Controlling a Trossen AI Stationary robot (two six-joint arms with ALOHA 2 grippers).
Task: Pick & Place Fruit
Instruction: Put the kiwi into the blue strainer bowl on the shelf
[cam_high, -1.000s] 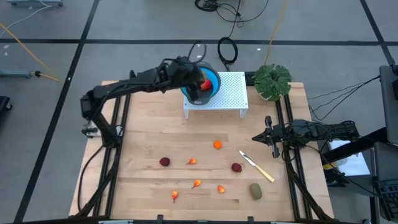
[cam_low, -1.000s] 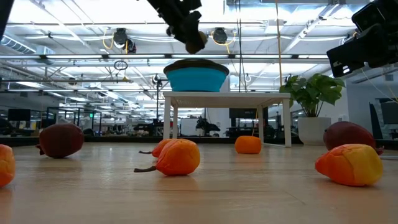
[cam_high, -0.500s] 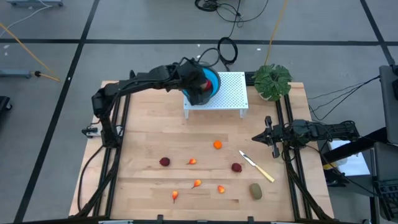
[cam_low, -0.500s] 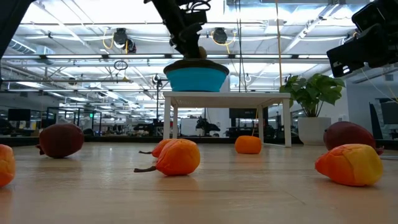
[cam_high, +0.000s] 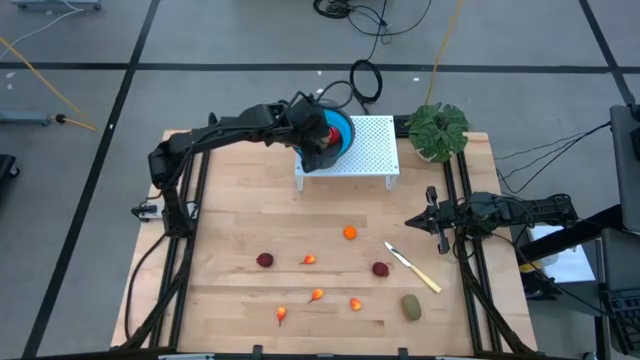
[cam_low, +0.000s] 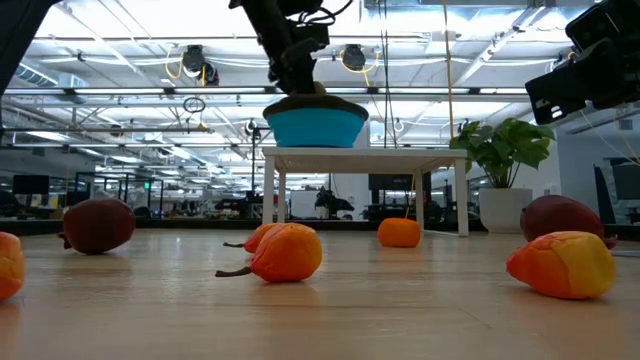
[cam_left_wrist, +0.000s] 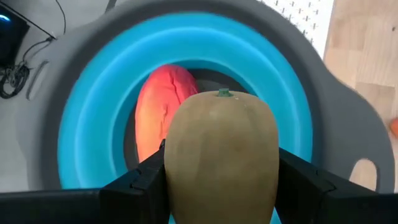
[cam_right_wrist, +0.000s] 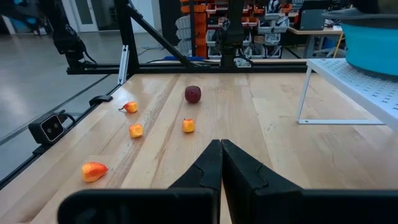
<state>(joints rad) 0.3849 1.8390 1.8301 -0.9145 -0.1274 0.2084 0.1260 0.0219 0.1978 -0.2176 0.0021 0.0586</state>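
Over the last second the left gripper (cam_high: 314, 140) has dropped a little from above the bowl until it hangs just above the blue bowl (cam_high: 343, 128) on the white perforated stand (cam_high: 372, 150), which I judge puts this fruit right at the release stage. Its fingers are spread around a brown-green oval (cam_left_wrist: 221, 155), pinching it on both flanks with the stem end up, directly over the bowl's hollow, where the elongated red-yellow fruit (cam_left_wrist: 163, 112) already lies. From table height the gripper (cam_low: 296, 75) sits right at the bowl's (cam_low: 318, 122) rim. Nearest the front edge of the table (cam_high: 230, 220), the rest waits: a second brown-green oval (cam_high: 411, 306), small orange-red bits (cam_high: 317, 294), two dark red balls (cam_high: 265, 260) and an orange piece (cam_high: 349, 233), with a knife (cam_high: 414, 268) among them. The right gripper (cam_high: 430, 218) rests at the table's right edge, fingers pressed together, holding nothing
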